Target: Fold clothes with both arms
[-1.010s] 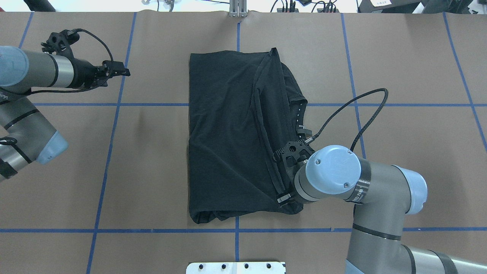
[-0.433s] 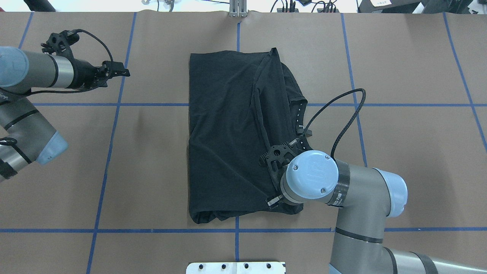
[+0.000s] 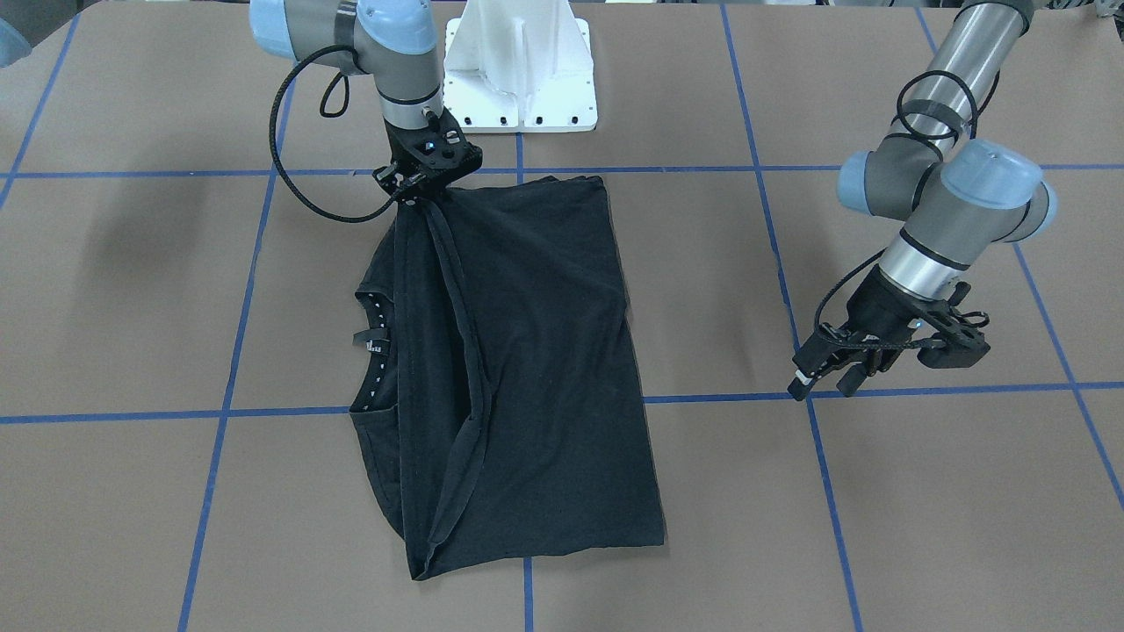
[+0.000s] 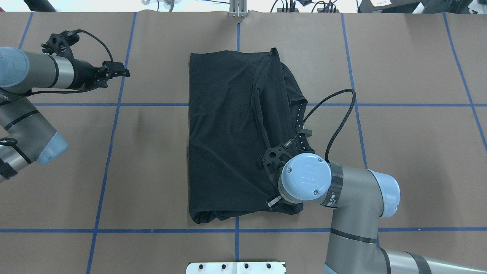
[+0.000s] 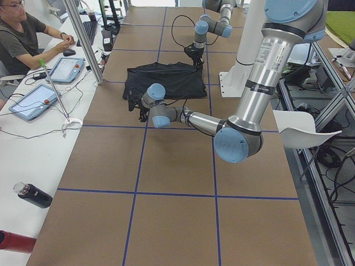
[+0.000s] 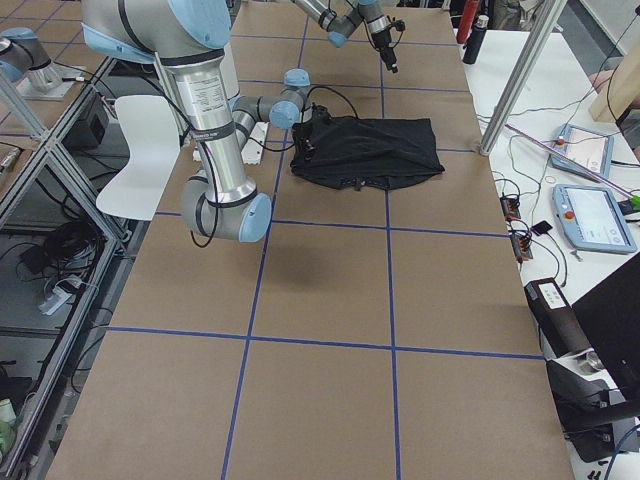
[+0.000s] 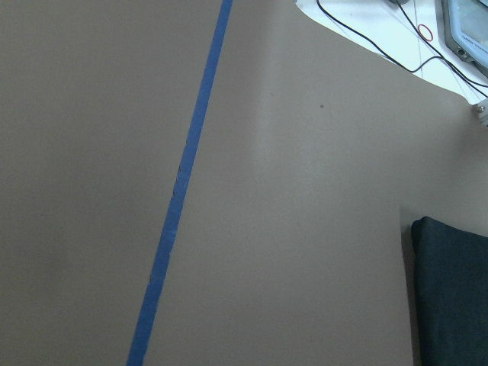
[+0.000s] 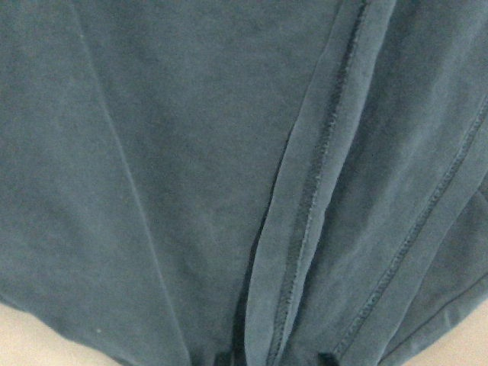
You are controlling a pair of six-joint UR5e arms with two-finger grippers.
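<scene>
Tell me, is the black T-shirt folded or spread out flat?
Folded. The T-shirt lies as a narrow rectangle; a hemmed edge crosses its top layer, and the collar peeks out from under it.

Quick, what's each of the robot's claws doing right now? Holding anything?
The left gripper: open, holding nothing, away from the shirt.
The right gripper: closing on the shirt's edge.

We see the T-shirt [image 4: 224, 133] as soft matt black cloth with stitched hems; the surface [image 4: 411, 152] looks like matt brown paper, the right arm [image 4: 355, 190] and left arm [image 4: 42, 72] like satin grey metal.
</scene>
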